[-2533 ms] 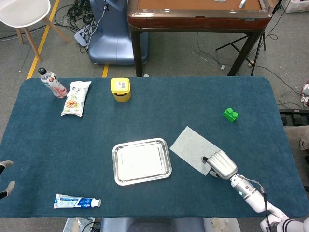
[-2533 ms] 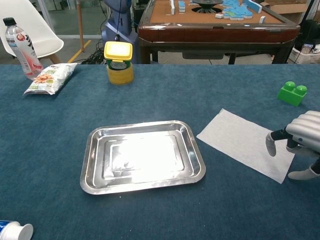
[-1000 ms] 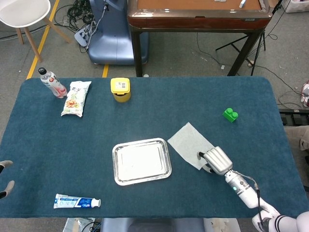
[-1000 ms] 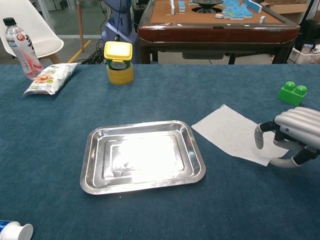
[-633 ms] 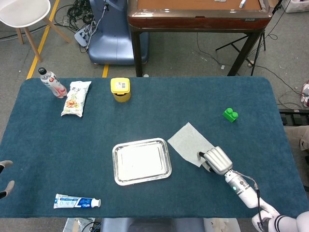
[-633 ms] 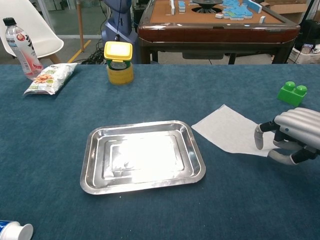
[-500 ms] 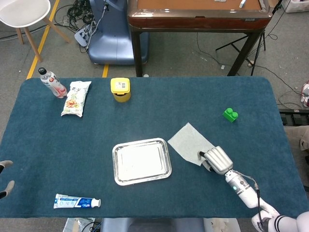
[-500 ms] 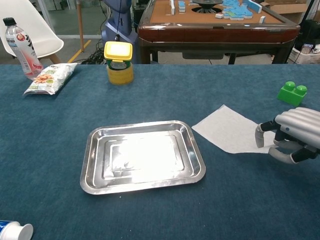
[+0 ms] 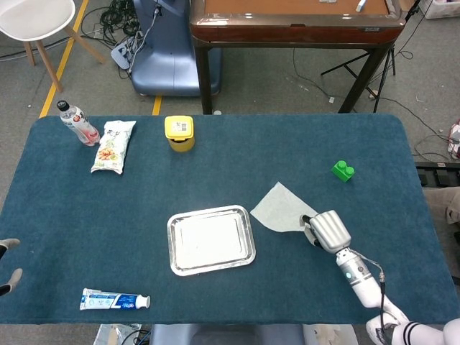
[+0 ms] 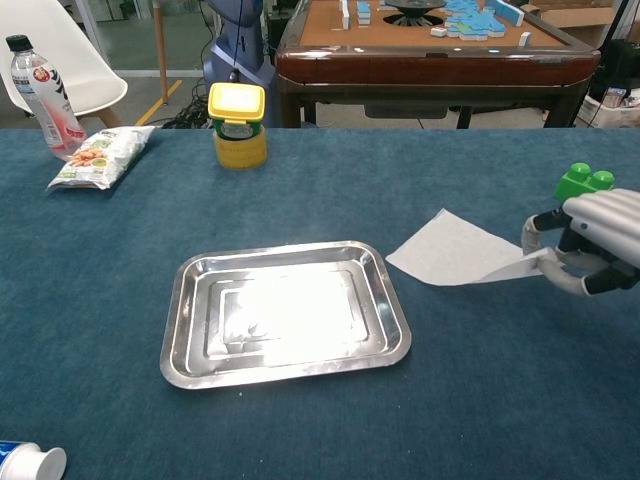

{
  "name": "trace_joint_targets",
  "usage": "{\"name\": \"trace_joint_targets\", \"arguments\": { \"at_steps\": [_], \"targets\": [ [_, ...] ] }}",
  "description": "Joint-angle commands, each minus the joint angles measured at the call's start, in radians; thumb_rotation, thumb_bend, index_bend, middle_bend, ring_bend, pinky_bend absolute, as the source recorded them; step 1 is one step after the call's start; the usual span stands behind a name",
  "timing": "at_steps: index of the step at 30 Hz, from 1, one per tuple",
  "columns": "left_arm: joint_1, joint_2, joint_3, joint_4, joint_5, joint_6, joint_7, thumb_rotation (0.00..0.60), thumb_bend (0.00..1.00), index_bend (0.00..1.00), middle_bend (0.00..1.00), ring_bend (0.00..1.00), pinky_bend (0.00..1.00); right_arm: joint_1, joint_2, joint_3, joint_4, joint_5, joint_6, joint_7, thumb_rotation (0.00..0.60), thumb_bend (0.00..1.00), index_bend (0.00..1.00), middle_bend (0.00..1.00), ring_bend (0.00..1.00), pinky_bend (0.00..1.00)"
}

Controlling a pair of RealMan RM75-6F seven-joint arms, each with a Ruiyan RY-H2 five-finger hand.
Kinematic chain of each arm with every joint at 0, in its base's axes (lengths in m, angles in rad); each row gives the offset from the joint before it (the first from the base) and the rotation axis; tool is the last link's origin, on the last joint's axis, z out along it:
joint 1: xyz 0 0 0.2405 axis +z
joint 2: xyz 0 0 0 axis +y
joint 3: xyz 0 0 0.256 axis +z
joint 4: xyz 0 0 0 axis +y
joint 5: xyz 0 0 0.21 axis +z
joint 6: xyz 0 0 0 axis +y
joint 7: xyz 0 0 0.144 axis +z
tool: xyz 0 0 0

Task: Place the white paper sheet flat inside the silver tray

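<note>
The white paper sheet (image 10: 455,253) lies on the dark blue table (image 9: 215,165) just to the right of the silver tray (image 9: 211,239), its right edge lifted off the cloth and pinched in the robot's right hand (image 10: 590,252), whose fingers are curled around that raised corner while the rest of the sheet slopes down to rest on the tabletop. In the head view the same sheet (image 9: 282,208) fans out to the left from the right hand (image 9: 327,230), and its near corner stops close to the tray's right rim without crossing it. The tray (image 10: 288,310) sits empty near the middle of the table, its bright base reflecting light. A green toy block (image 9: 343,170) stands well behind the right hand, and in the chest view it (image 10: 584,180) peeks out just above the hand's knuckles. Along the far left of the table are a drink bottle (image 9: 77,123), a snack packet (image 9: 113,146) beside it, and a yellow-lidded jar (image 9: 180,133) farther right. A toothpaste tube (image 9: 115,300) lies near the front edge on the left. The left hand (image 9: 8,266) shows only as fingertips at the left border of the head view, spread apart and holding nothing, above the table's left part.
</note>
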Motion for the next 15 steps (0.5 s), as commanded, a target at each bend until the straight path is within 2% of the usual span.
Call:
{"name": "trace_joint_targets", "arguments": {
  "at_steps": [1,15],
  "targets": [
    [0.0,0.0,0.0,0.0,0.0,0.0,0.0,0.6,0.29,0.3,0.35,0.29,0.51,-0.012,-0.021,0.028,-0.014,0.03,0.021,-0.026,0.6,0.52,0.55,1.0,1.0,1.0],
    [0.002,0.006,-0.002,-0.004,0.002,0.005,-0.004,0.6,0.29,0.3,0.35,0.29,0.51,-0.037,-0.11,0.122,-0.022,0.111,0.106,-0.064,0.6,0.55,0.57,1.0,1.0,1.0]
  ]
}}
